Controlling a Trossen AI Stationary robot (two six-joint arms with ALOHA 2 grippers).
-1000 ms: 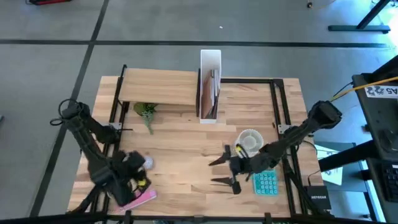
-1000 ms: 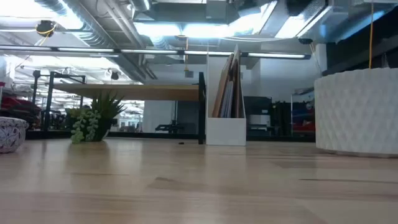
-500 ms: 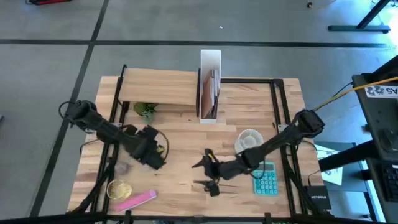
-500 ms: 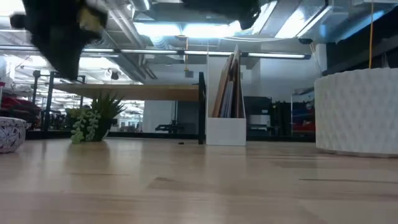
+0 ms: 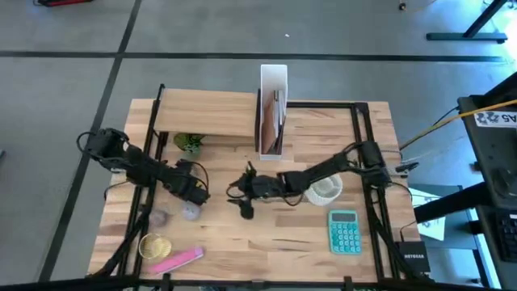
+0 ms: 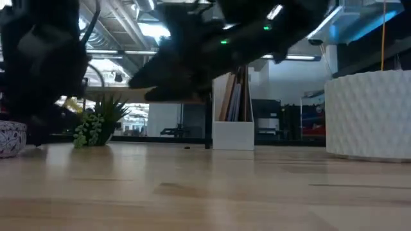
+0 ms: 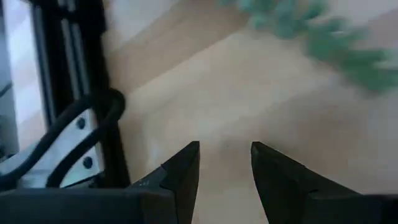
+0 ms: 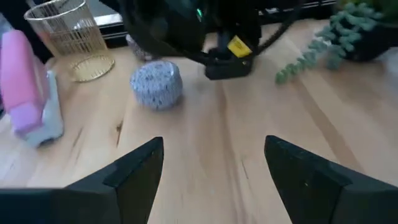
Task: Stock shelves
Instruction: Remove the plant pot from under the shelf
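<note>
The shelves are a raised light-wood plank shelf (image 5: 206, 113) on a black frame at the far left and a white upright file box (image 5: 273, 121) with folders beside it. A small green plant (image 5: 190, 144) stands on the table under the shelf's near edge. My left gripper (image 5: 198, 192) hovers open over bare wood just near of the plant (image 7: 311, 37). My right gripper (image 5: 241, 192) hangs open wide at the table's middle, pointing toward the table's left at my left gripper (image 8: 217, 43) and a speckled bowl (image 8: 157, 84). Neither holds anything.
Two small speckled bowls (image 5: 191, 212) (image 5: 157, 217), a gold wire basket (image 5: 153, 245) and a pink object (image 5: 182, 260) lie near left. A white textured pot (image 5: 325, 187) and a teal calculator (image 5: 346, 232) sit at the right. Black frame rails (image 5: 149, 145) run along the table's sides.
My left gripper has swung up from the near left corner, by the pink object, toward the far edge and the plant. My right gripper has travelled from beside the calculator toward the table's left and far, past the white pot, to the table's middle.
</note>
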